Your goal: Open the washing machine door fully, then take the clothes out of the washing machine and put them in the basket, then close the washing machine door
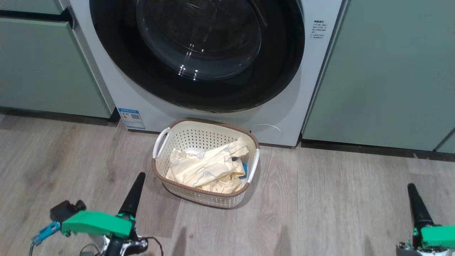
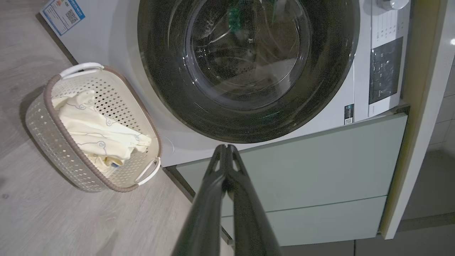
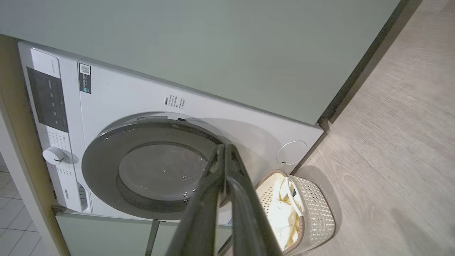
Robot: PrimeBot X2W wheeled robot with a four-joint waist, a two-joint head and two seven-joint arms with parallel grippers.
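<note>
1. The washing machine door stands ajar on the white washing machine.
2. The basket stands on the wooden floor, just in front of the machine and below the door.
3. The clothes lie crumpled inside the basket.
4. The left gripper points up near the basket's left side, jaws pressed together.
5. The right gripper stands well apart at the lower right, jaws together.
6. Sage-green cabinets flank the machine.

Head camera looks forward and down from close range at the washing machine door and the basket on the floor. Both wrist cameras, rolled sideways, sight along the left hand and right hand at that same door and basket.
</note>
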